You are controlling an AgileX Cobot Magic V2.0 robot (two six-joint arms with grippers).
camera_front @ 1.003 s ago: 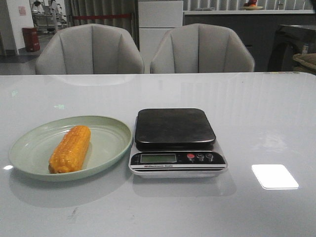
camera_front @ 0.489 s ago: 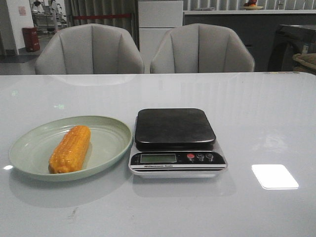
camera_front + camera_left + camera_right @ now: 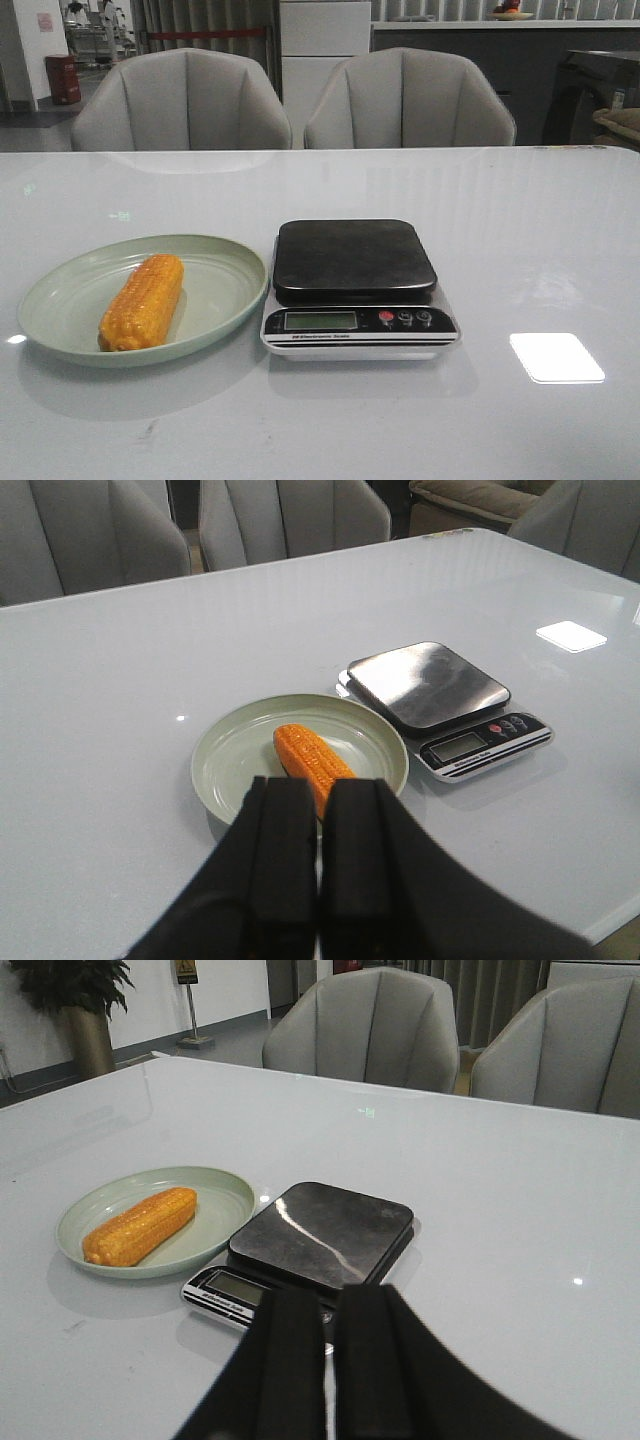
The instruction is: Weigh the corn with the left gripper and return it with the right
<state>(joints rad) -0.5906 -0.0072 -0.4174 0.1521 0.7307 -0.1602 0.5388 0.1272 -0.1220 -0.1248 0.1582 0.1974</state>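
Note:
The orange-yellow corn point(image 3: 141, 302) lies lengthwise in a pale green plate point(image 3: 60, 300) on the left of the table. Just right of the plate stands a kitchen scale point(image 3: 356, 286) with a bare dark platform. Neither gripper shows in the front view. In the left wrist view my left gripper point(image 3: 320, 792) is shut with nothing in it, held above and short of the corn point(image 3: 311, 763) and the plate point(image 3: 235, 755). My right gripper point(image 3: 329, 1300) is also shut and empty, hovering on the near side of the scale point(image 3: 318, 1236); the corn point(image 3: 140, 1225) lies well off to its side.
The glossy white table point(image 3: 540, 240) carries a bright light reflection point(image 3: 556, 357) at the right front. Two grey chairs point(image 3: 180, 100) stand behind its far edge.

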